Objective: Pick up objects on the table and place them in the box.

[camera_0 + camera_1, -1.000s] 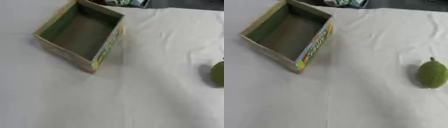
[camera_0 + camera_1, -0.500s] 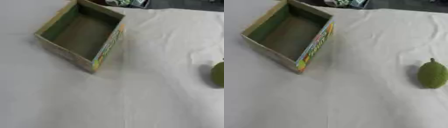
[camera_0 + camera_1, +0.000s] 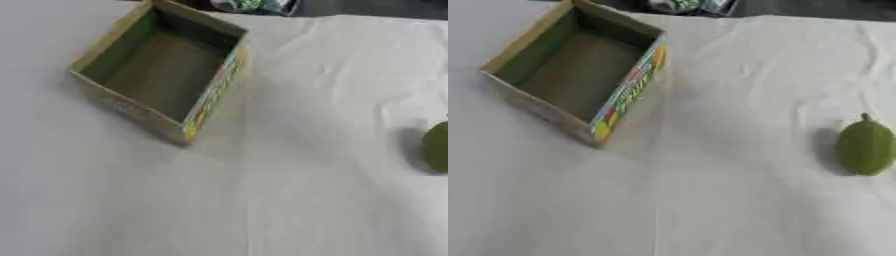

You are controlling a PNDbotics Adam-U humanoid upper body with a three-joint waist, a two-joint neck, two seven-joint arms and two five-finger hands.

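Box and fruit haven't moved: box (image 3: pixel 579 75) stays empty, green fruit (image 3: pixel 865 147) lies unpicked, my hands out of view, fingers unseen

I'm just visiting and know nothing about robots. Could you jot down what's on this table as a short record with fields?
surface: white cloth covering the table
box: open cardboard box at the upper left, sitting askew, colourful print on its right side
box contents: nothing visible inside
item to pick up: one green fruit with a small stem, lying at the right, apart from the box
far edge: some packaged items, too unclear to identify
robot hands: neither shows in either view
task progress: fruit not yet in the box
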